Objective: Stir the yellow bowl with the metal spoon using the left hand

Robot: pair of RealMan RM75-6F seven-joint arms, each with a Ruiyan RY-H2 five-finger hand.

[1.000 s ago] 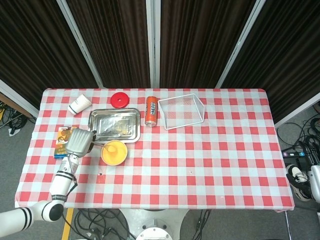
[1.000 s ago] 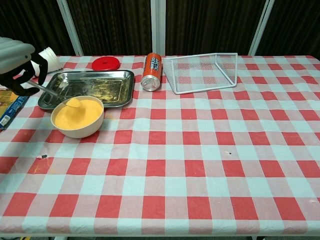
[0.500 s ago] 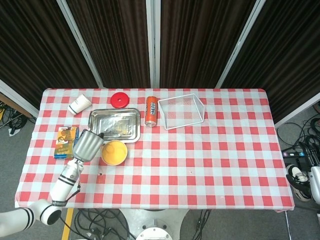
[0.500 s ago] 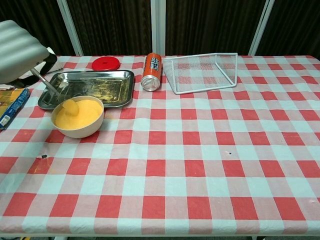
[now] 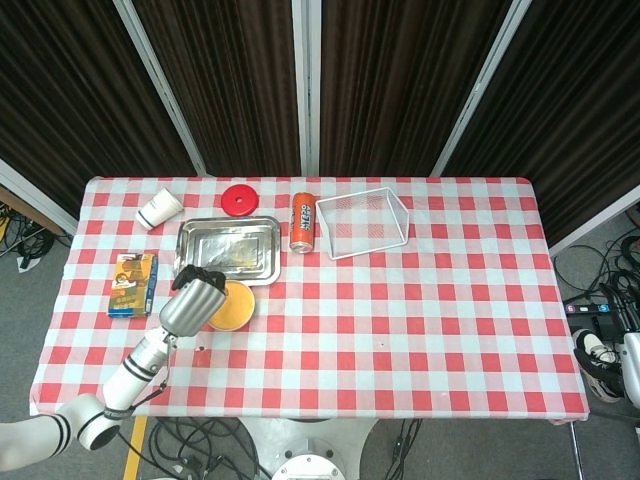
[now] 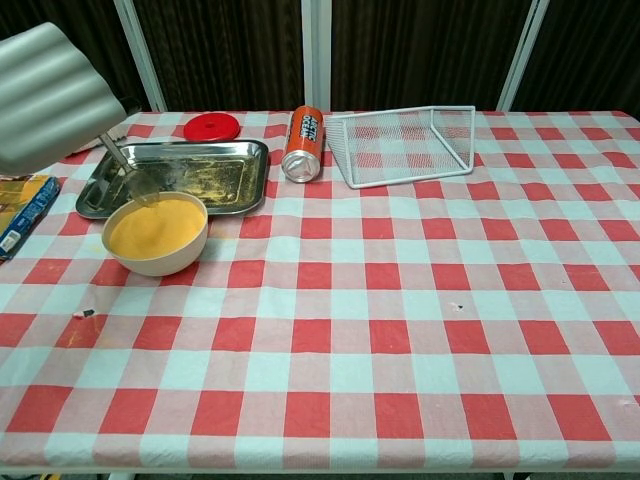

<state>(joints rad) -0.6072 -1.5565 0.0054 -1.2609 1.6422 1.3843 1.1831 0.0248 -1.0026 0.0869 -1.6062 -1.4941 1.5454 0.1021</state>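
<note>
Table: a red-and-white checked tablecloth (image 6: 400, 330) covered it.
Tray: a rectangular metal tray (image 5: 228, 249) lay just behind the bowl.
Left hand: the silver left hand (image 5: 190, 303) hung over the bowl's left rim, fingers closed around the spoon handle.
Bowl: the round yellow bowl (image 6: 156, 233) sat on the table's left side.
Spoon: the thin metal spoon (image 6: 128, 170) slanted down, its tip at the bowl's far rim.
Right hand: out of sight.

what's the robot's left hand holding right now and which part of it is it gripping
The left hand holds the metal spoon by the upper end of its handle, its bowl end down at the yellow bowl. The grip itself is hidden.
</note>
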